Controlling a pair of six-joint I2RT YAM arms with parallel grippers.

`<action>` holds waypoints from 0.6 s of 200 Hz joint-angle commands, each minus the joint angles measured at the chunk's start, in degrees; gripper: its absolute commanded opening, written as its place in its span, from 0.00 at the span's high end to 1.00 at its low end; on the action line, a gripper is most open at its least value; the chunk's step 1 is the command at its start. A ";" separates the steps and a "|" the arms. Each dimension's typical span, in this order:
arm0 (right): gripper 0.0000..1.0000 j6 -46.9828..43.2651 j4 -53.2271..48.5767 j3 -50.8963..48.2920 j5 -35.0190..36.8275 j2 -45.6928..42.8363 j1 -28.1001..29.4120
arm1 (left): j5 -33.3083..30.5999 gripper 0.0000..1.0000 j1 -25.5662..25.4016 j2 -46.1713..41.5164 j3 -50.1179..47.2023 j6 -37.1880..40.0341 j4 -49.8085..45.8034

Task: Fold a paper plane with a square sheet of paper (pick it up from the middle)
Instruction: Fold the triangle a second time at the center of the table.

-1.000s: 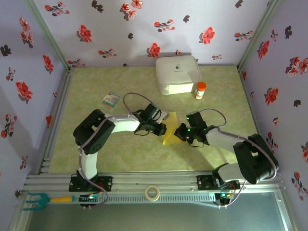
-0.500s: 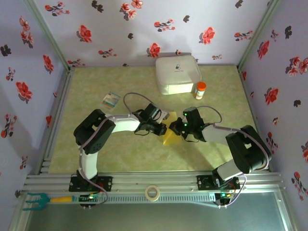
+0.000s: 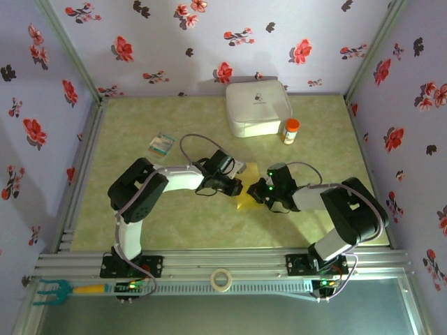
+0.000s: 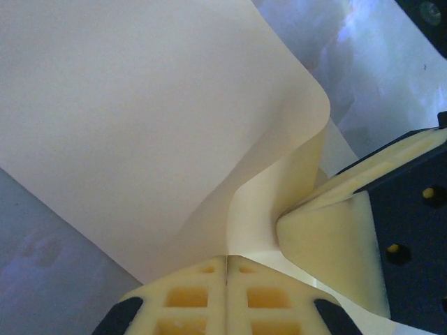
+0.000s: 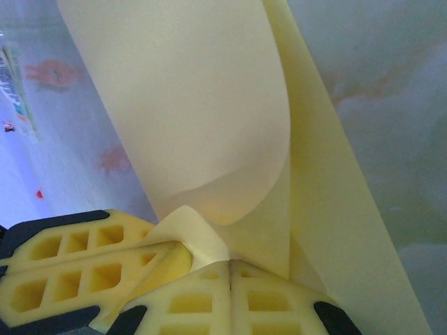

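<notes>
The overhead view was evenly lit and sharp, with soft, faint shadows on the table [image 3: 140,132]. Both wrist views were very close: the paper [image 4: 140,105] looked washed-out pale, the background blurred and bluish.

table [image 3: 140,223]: green marbled mat. white box [image 3: 258,108] at back, right of centre; orange-capped bottle [image 3: 290,130] just beside its front-right corner. teal-and-white card [image 3: 162,144] left of centre. mid-table: square sheet of paper [image 3: 246,200], contact with mat unclear. tape roll [image 3: 221,280] on near rail.

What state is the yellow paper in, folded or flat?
Loosely folded: paper curls over uncreased, pinched by left hand and right hand.
</notes>
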 commanded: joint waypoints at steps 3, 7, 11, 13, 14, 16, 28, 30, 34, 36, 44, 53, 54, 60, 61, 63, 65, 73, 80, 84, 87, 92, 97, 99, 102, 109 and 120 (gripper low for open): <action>1.00 1.07 -0.75 -0.99 0.68 0.07 -0.88 | -0.32 0.96 0.29 2.29 0.67 0.41 -3.80; 1.00 1.01 -1.00 -0.45 0.46 -0.32 -0.92 | -0.32 0.96 0.29 2.26 0.74 0.41 -3.85; 1.00 0.78 -1.40 0.11 0.33 -0.71 -1.04 | -0.31 0.96 0.23 2.32 0.76 0.41 -3.94; 1.00 0.75 -1.68 0.43 0.25 -0.90 -1.04 | -0.25 0.96 0.24 2.36 0.81 0.41 -4.04; 1.00 0.70 -1.90 0.63 0.24 -1.03 -1.06 | -0.28 0.96 0.24 2.39 0.83 0.41 -4.04; 1.00 0.45 -2.31 1.00 0.23 -1.35 -1.11 | -0.26 0.96 0.24 2.35 0.85 0.41 -4.04; 1.00 -1.25 -6.03 3.35 0.65 -2.91 -1.48 | -0.32 0.96 0.24 2.37 0.94 0.41 -4.30; 1.00 -1.56 -6.79 3.81 0.75 -3.20 -1.57 | -0.32 0.96 0.24 2.35 0.94 0.41 -4.31; 1.00 -2.16 -7.99 4.56 1.09 -3.62 -1.74 | -0.36 0.96 0.24 2.36 1.01 0.37 -4.39; 1.00 -2.57 -8.73 4.86 1.25 -3.76 -1.83 | -0.33 0.96 0.24 2.34 1.02 0.47 -4.46; 1.00 -3.93 -11.00 6.22 1.70 -4.06 -2.29 | -0.38 0.96 0.24 2.43 1.08 0.49 -4.57; 1.00 -4.92 -12.49 7.15 1.76 -3.75 -2.88 | -0.43 0.96 0.23 2.51 1.12 0.48 -4.66; 1.00 -4.99 -12.58 7.20 1.74 -3.64 -2.94 | -0.37 0.96 0.24 2.51 1.12 0.49 -4.66; 1.00 -5.27 -12.75 7.54 1.36 -3.12 -3.28 | -0.36 0.96 0.24 2.52 1.12 0.46 -4.66; 1.00 -5.34 -12.75 7.61 1.32 -3.02 -3.32 | -0.34 0.96 0.29 2.52 1.12 0.48 -4.62; 1.00 -5.44 -12.75 7.67 1.16 -2.84 -3.39 | -0.32 0.96 0.30 2.52 1.12 0.50 -4.65; 1.00 -5.48 -12.67 7.75 0.94 -2.66 -3.50 | -0.25 0.96 0.26 2.52 1.14 0.48 -4.66; 1.00 -5.68 -12.58 7.93 0.59 -1.79 -3.70 | -0.28 0.96 0.24 2.56 1.14 0.50 -4.66; 1.00 -5.91 -12.62 7.95 0.62 -1.15 -3.74 | -0.30 0.96 0.24 2.59 1.12 0.59 -4.65; 1.00 -5.95 -12.71 7.90 0.77 -0.84 -3.85 | -0.23 0.96 0.22 2.60 1.07 0.59 -4.66; 1.00 -5.96 -12.76 7.85 0.82 -0.52 -3.90 | -0.23 0.96 0.20 2.53 1.11 0.59 -4.74; 1.00 -5.94 -12.85 7.71 0.98 0.00 -4.02 | -0.23 0.96 0.25 2.53 1.20 0.58 -4.75; 1.00 -5.85 -12.84 7.54 1.10 0.53 -4.14 | -0.23 0.96 0.25 2.53 1.12 0.55 -4.75; 1.00 -5.80 -12.86 7.47 1.15 0.69 -4.19 | -0.23 0.96 0.24 2.56 1.12 0.58 -4.75; 1.00 -5.77 -12.85 7.34 1.28 0.97 -4.30 | -0.25 0.96 0.23 2.59 1.12 0.59 -4.75; 1.00 -5.63 -12.64 7.01 1.62 1.40 -4.30 | -0.24 0.96 0.26 2.56 1.12 0.59 -4.75; 1.00 -5.10 -11.62 5.80 2.47 1.97 -4.45 | -0.24 0.96 0.24 2.58 1.11 0.65 -4.83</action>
